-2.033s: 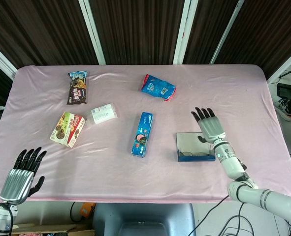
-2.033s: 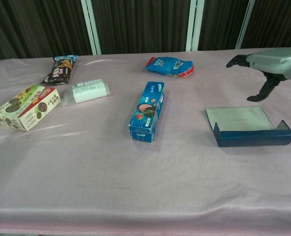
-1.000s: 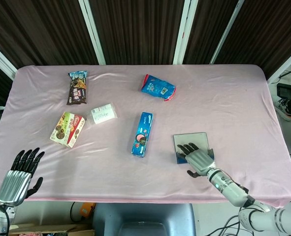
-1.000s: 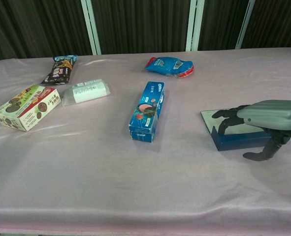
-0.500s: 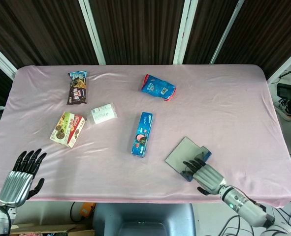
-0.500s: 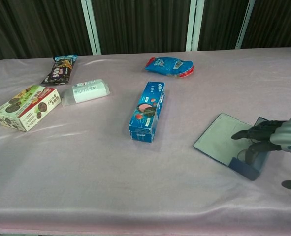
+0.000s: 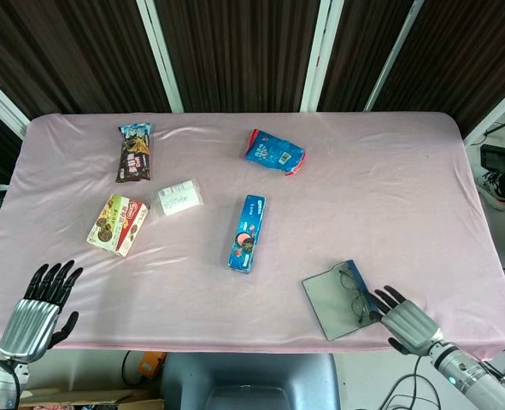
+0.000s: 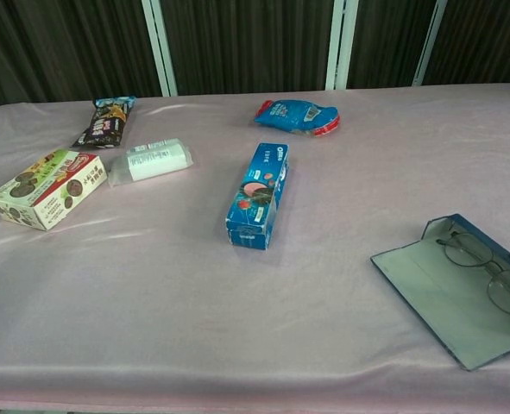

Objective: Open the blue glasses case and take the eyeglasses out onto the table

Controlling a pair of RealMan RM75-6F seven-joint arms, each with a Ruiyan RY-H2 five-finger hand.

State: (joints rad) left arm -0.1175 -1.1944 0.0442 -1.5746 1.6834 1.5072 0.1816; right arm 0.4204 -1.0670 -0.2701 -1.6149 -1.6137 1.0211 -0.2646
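**Case lies open by right hand, glasses on it**

Blue glasses case lies flat & open nr the front edge of the table, just left of the right hand in head view. Grey lining faces up; blue rim shows along its edges. Eyeglasses rest on the side of the case nearest the hand, thin wire frame, lenses up. In chest view the eyeglasses lie across the case's right half, partly over the rim.

Right hand: fingers apart, holding nothing, fingertips just beside the case's right edge; can't tell if they touch. Only a dark sliver of it at the chest view's right border.

Left hand: far left at the table's front corner, well apart from the case, fingers spread & upright, grasping nothing.

Further out from the right hand, twd table centre: blue Oreo box. Beyond it a blue snack bag. Nearer the left hand's side: cookie box, small clear-wrapped pack, dark snack bag.
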